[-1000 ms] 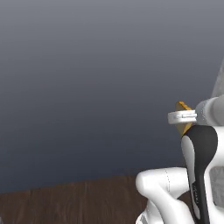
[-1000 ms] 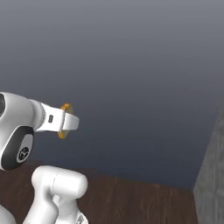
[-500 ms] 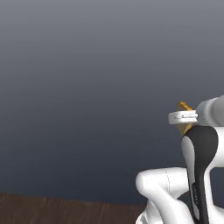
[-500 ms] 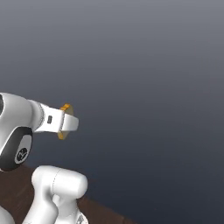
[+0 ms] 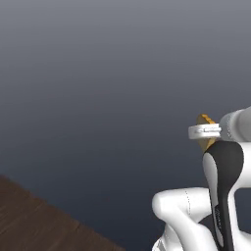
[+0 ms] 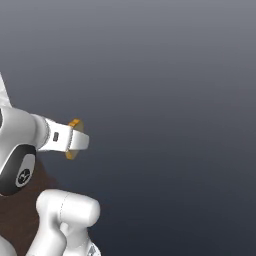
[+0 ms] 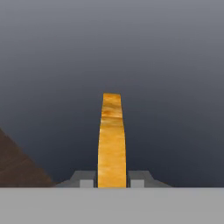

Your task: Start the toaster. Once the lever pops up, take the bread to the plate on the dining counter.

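Observation:
The bread (image 7: 112, 140) stands edge-on between my two finger tips in the hand view, its orange-brown crust facing the camera. My gripper (image 7: 112, 179) is shut on it. In the left base view the bread (image 5: 206, 131) pokes out above and below the white hand at the right edge, held high in the air. The right base view has the bread (image 6: 74, 123) behind the hand, at the left. The toaster, its lever, the plate and the dining counter are out of view.
A plain dark grey backdrop lies ahead in all views. Dark wooden floor (image 5: 34, 220) crosses the lower left of the left base view; the same floor (image 7: 17, 166) sits at the lower left of the hand view, with a patch of floor (image 6: 20, 220) behind the arm.
The whole picture has shifted, so the base has turned: the floor has slid to the left in both base views and a grey wall has left the right base view. The hand keeps the bread.

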Tool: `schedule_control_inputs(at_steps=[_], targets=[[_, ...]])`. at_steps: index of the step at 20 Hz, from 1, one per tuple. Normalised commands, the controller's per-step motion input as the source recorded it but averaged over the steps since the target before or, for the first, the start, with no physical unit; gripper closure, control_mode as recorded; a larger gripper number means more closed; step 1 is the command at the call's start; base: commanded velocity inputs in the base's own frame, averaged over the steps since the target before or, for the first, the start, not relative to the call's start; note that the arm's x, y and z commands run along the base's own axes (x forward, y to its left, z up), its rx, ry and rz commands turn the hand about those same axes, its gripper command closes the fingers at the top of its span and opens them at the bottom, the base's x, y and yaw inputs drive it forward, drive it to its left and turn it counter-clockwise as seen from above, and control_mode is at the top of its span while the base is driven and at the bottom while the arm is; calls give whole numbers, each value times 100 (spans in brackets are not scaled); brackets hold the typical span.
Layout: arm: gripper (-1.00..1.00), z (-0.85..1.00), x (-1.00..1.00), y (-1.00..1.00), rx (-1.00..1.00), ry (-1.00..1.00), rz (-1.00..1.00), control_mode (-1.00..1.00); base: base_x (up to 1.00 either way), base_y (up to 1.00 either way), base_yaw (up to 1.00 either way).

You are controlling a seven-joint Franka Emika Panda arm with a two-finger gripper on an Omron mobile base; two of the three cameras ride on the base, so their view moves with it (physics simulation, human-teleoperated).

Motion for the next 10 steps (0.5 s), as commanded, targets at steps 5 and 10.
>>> schedule_control_inputs(at_steps=[5, 10], targets=[[100, 0, 0, 0, 0, 0, 0, 100, 83, -31, 78], [100, 0, 0, 0, 0, 0, 0, 100, 81, -29, 79]])
